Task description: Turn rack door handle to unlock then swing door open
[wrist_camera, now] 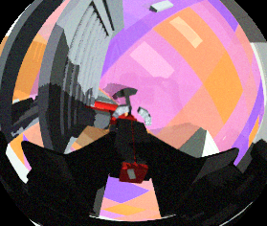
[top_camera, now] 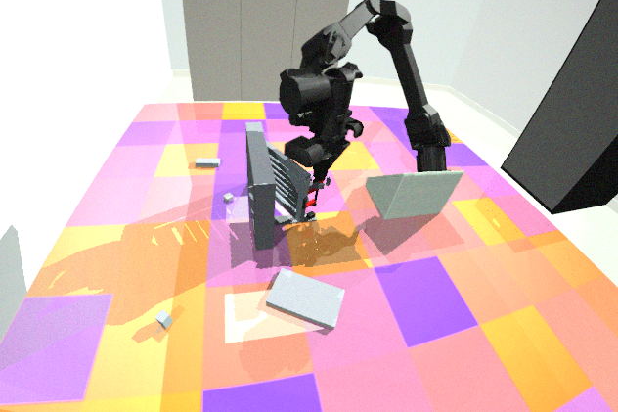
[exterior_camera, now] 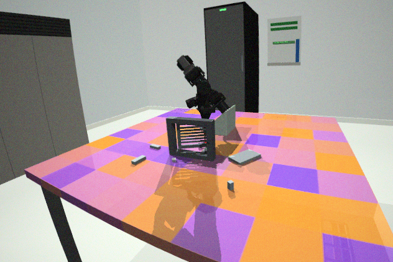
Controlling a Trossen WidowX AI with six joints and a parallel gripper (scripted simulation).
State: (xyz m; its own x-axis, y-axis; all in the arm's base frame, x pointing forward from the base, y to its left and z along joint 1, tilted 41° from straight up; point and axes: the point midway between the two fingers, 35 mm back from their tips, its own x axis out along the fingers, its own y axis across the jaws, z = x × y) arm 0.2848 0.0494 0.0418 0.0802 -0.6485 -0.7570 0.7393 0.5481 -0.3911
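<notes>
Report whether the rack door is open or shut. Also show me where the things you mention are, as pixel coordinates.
Partly open: the slatted door (top_camera: 302, 198) (exterior_camera: 178, 136) (wrist_camera: 52, 96) stands angled out from its dark frame (top_camera: 260, 162) (exterior_camera: 171, 138) (wrist_camera: 4, 81), with a wedge-shaped gap between them.

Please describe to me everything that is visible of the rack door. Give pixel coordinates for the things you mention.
The rack door (top_camera: 289, 182) (wrist_camera: 76, 53) is a grey panel, metal-like in look, with a row of parallel slats inside a plain border. It stands upright and partly open, swung out at an angle from the dark frame (top_camera: 262, 187) (exterior_camera: 190, 121) (wrist_camera: 4, 72). Red parts show at its free side, where the end effector (top_camera: 315, 193) (wrist_camera: 129, 136) is closed on the handle.
</notes>
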